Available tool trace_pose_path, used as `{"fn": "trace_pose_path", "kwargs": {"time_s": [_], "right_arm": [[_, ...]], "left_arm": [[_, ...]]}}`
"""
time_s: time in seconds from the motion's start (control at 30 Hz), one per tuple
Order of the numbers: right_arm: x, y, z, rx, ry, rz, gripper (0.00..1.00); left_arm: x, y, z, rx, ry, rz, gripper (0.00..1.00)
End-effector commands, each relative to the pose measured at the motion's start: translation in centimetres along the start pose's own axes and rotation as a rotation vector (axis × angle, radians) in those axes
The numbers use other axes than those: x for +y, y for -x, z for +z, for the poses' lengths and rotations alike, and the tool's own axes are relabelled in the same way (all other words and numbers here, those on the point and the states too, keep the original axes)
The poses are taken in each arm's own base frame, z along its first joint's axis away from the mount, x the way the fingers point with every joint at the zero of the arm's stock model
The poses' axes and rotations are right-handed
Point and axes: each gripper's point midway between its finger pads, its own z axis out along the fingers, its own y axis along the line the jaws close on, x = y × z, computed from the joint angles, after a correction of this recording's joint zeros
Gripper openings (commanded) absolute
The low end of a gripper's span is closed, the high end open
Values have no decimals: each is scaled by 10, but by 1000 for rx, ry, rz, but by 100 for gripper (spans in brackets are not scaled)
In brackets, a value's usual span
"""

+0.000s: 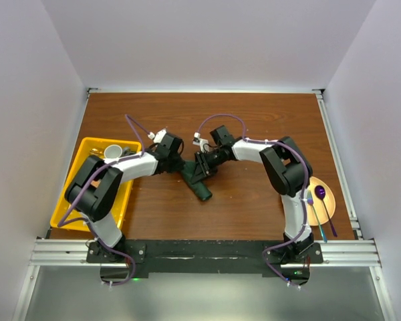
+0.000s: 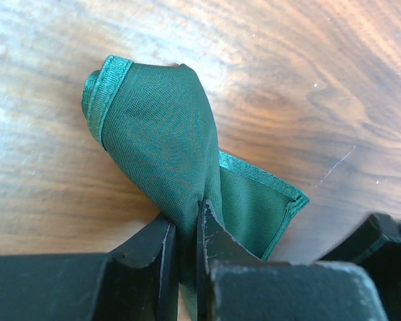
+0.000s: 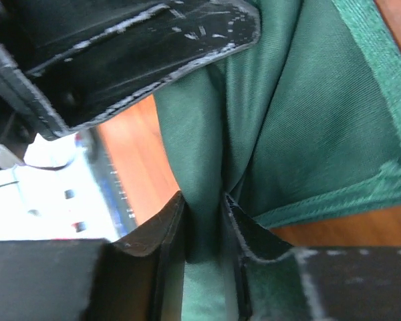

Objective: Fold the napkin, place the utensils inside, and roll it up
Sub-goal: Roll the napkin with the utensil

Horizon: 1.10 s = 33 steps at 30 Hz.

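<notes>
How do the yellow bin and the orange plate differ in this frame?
The yellow bin is rectangular with raised walls, while the orange plate is round and shallow. The bin sits at the left and the plate at the right. The bin holds a white cup, and the plate carries a purple spoon. Both rest on the wooden table, towards its near edge.
</notes>
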Motion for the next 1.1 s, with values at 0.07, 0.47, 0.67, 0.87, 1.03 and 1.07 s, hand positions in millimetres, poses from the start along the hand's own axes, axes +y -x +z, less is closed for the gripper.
{"fn": "trace_pose_path", "kwargs": {"time_s": [0.07,0.47,0.67,0.87,1.03,1.07], "right_arm": [[-11,3,-22,-60,-451,-228,53],[26,25,-10,-304,-801,-618,79],[50,30,2,-398,-773,-702,74],[67,24,-19,-514,-719,-706,71],[82,22,-15,-535,-646,-755,76],[82,21,-9,-523,-639,-764,76]], "left_arm": [[32,-20,-8,58,90,27,0],[28,-40,-15,182,112,-47,0],[28,-41,-16,189,118,-63,0],[31,-39,-13,172,121,-52,0],[33,-45,-11,185,113,-63,0],[33,-46,-10,190,113,-63,0]]}}
